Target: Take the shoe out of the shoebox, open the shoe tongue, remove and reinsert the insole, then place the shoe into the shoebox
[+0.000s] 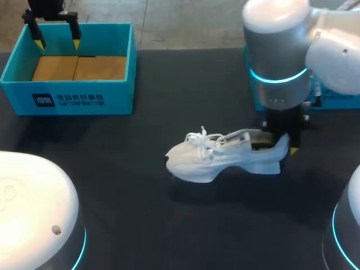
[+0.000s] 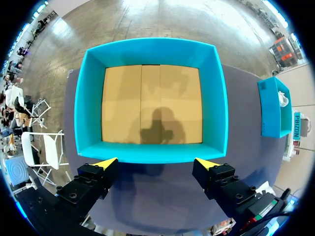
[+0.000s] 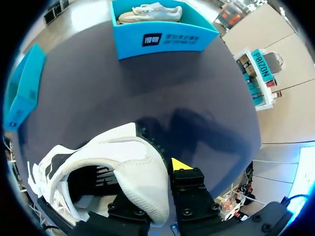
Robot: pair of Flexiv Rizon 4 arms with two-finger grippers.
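Just one white shoe point(image 1: 225, 160) out above the table point(image 1: 112, 185), two teal shoeboxes point(image 1: 67, 101) point(image 1: 343, 101).

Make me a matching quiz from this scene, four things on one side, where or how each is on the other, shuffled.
1 white shoe
2 shoebox
3 left gripper
4 right gripper

A open, above the shoebox's edge
B clamped on the shoe's heel
C empty, brown floor showing
D held above the table

Pairs: 1-D, 2-C, 3-A, 4-B
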